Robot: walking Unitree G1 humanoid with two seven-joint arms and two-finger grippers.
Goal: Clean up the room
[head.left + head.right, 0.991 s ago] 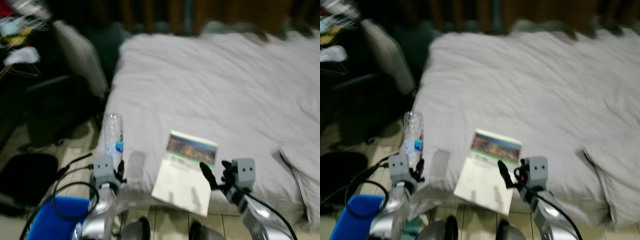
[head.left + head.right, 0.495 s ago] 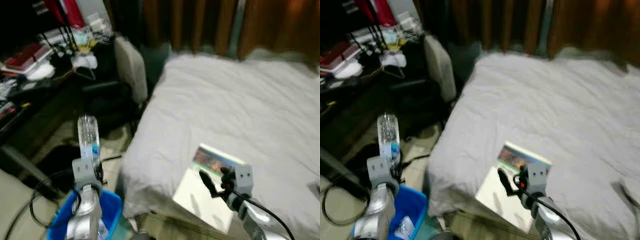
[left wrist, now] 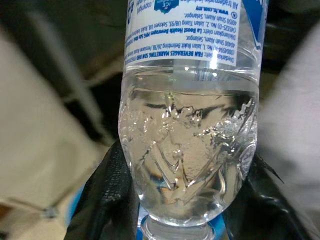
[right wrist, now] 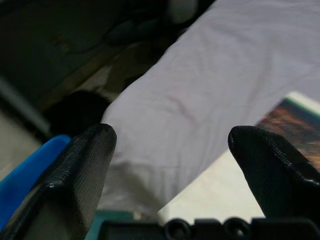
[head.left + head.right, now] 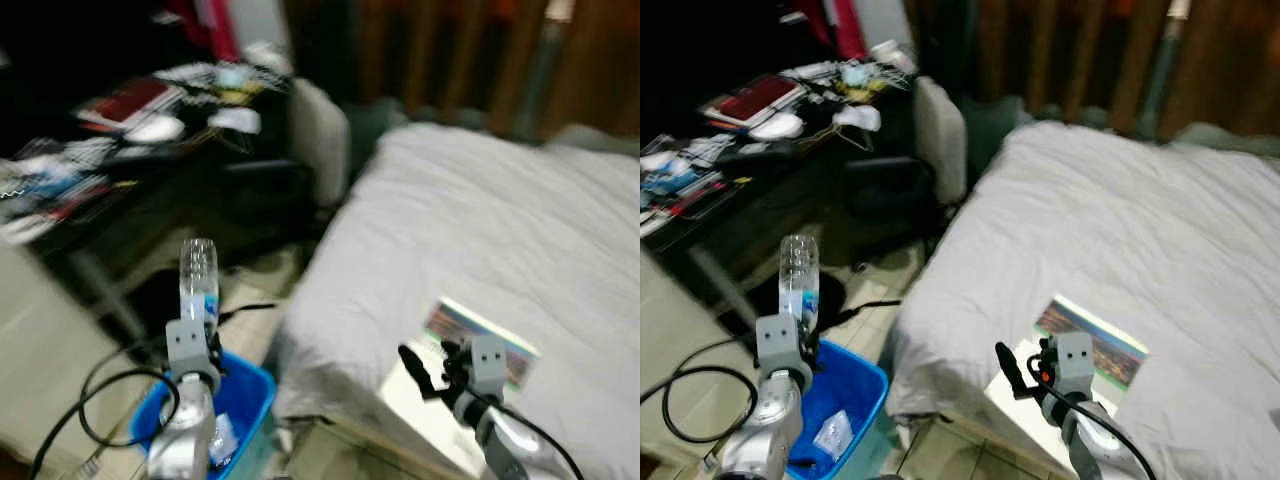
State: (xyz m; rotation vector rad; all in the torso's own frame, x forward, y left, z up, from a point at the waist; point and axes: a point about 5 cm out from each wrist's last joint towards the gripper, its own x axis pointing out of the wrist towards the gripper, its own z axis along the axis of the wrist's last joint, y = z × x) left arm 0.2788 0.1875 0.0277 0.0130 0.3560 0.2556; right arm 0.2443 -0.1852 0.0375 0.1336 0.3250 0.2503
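The left hand [image 5: 790, 335] was clamped on a clear plastic water bottle [image 5: 798, 280], holding it upside down with the blue-and-white label just above the fingers. In the left wrist view the two black fingers [image 3: 107, 200] pressed against either side of the bottle's shoulder near the neck, and the liquid inside reached up to about the label's lower edge. The bottle stood above a blue bin [image 5: 845, 395] on the tiled floor, and a crumpled clear wrapper [image 5: 830, 437] lay inside the bin. A black cable [image 5: 685, 395] looped in the air beside the left arm.

The right hand [image 5: 1025, 370] hung open and empty over the near corner of the bed [image 5: 1140, 230], its fingers [image 4: 75, 175] well apart in the right wrist view. Just beyond it a booklet [image 5: 1095, 350] with a picture band across its cover lay flat on the pale grey sheet, near the bed's edge.

To the left, a dark worktop [image 5: 730, 150] carried a clutter of items; the blur left most of them unclear, though one looked like a red book [image 5: 750, 98]. A chair with a pale back [image 5: 940, 140] stood between the worktop and the bed.
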